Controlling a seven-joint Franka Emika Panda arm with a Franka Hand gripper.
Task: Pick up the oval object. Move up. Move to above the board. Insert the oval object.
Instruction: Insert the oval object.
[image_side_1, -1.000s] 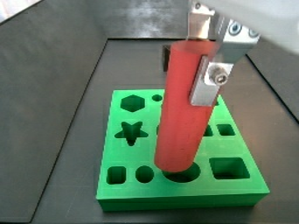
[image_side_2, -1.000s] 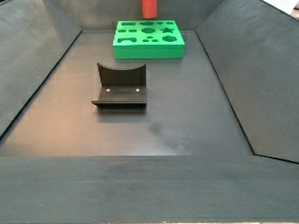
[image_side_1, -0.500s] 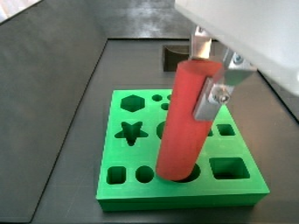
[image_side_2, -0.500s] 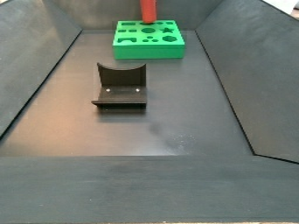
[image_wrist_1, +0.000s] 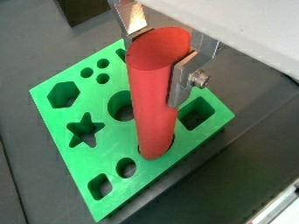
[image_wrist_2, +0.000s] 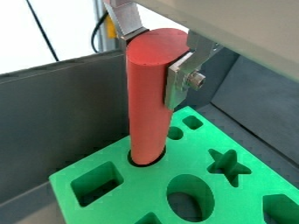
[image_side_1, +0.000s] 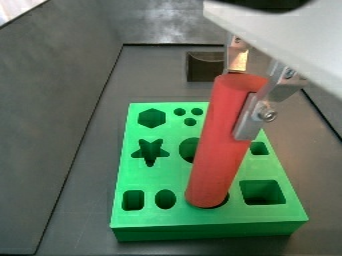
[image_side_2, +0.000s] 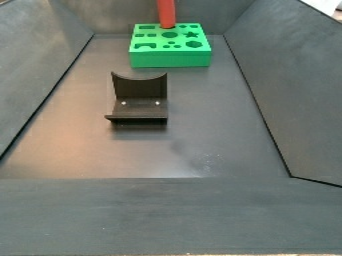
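Note:
The oval object (image_side_1: 221, 140), a tall red peg, stands upright with its lower end inside a cut-out near one edge of the green board (image_side_1: 160, 165). My gripper (image_side_1: 242, 90) is shut on the peg's upper part, one silver finger on each side. Both wrist views show the peg (image_wrist_1: 152, 101) (image_wrist_2: 146, 96) between the fingers (image_wrist_1: 181, 83) (image_wrist_2: 177, 83), entering a hole in the board (image_wrist_1: 52, 96) (image_wrist_2: 128, 188). In a side view the peg (image_side_2: 167, 12) rises from the far board (image_side_2: 167, 52); there the gripper is out of frame.
The dark fixture (image_side_2: 136, 98) stands on the floor mid-bin, well apart from the board; it also shows behind the board (image_side_1: 201, 65). Dark sloping bin walls (image_side_2: 54, 90) enclose the floor. Other cut-outs, such as the star (image_side_1: 151, 151), stand open.
The gripper and peg have moved down together; the peg's lower end has come down from above the board to the hole and its top sits lower.

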